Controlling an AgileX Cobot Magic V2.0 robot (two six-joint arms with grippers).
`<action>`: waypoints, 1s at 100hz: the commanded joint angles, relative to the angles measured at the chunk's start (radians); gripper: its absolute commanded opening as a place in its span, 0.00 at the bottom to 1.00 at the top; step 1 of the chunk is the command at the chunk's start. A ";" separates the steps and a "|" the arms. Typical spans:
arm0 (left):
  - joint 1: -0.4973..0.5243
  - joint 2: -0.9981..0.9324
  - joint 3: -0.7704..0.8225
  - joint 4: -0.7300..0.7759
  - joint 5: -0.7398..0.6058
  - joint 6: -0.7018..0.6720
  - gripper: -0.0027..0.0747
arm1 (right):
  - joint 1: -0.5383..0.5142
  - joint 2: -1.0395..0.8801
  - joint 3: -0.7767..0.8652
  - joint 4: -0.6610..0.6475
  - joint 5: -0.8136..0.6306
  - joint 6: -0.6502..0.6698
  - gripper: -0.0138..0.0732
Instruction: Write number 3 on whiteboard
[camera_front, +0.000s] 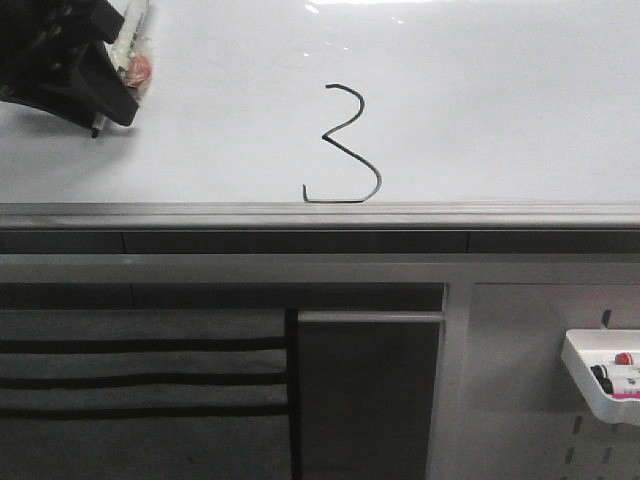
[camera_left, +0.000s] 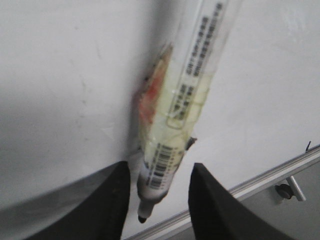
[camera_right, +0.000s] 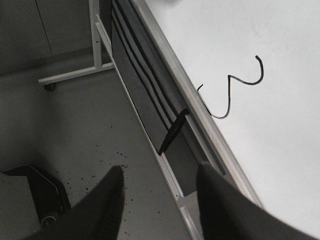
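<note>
The number 3 (camera_front: 345, 150) is drawn in thin black line low on the whiteboard (camera_front: 500, 100), its flat bottom stroke just above the grey frame edge. It also shows in the right wrist view (camera_right: 235, 85). My left gripper (camera_front: 100, 115) is at the board's upper left, well left of the digit, open around a marker (camera_front: 130, 55). In the left wrist view the marker (camera_left: 185, 100), wrapped in clear tape, runs between the black fingers (camera_left: 160, 200), its black tip off the board (camera_left: 60, 75). My right gripper (camera_right: 160, 200) is open and empty, over the floor beside the board's frame.
A grey metal frame ledge (camera_front: 320, 215) runs under the board. Below it are a dark slatted panel (camera_front: 140, 380) and a grey pegboard (camera_front: 520, 380) with a white tray (camera_front: 590, 385) holding markers. The board's wheeled stand (camera_right: 70, 75) rests on the floor.
</note>
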 joint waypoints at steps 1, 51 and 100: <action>0.011 -0.024 -0.027 -0.017 -0.065 -0.013 0.44 | -0.004 -0.016 -0.031 0.031 -0.031 0.000 0.50; 0.011 -0.351 -0.029 0.167 0.186 -0.016 0.44 | -0.004 -0.077 -0.031 -0.373 -0.028 0.720 0.49; 0.155 -1.014 0.408 0.268 0.040 -0.141 0.44 | -0.004 -0.384 0.321 -0.405 -0.419 0.931 0.09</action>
